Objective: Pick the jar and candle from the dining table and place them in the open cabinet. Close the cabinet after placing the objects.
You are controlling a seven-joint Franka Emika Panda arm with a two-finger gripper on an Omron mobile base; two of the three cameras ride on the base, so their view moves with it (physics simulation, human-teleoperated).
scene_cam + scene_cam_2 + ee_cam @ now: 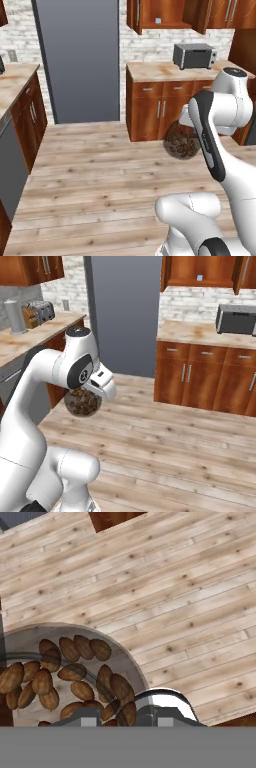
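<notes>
While held aloft, unlabelled jar (65, 672) of brown lumps.

The jar (65, 672) is clear, smooth glass, with glossy brown lumps showing through it. The floor (95, 175) is pale wood planking, matt, with dark knots. The cabinet (160, 15) and drawers (155, 107) are polished reddish-brown wood with silver metal handles. The desk (160, 70) top looks like smooth beige stone. The toaster oven (195, 55) is brushed grey metal. The wall (135, 45) is rough whitish brick.
</notes>
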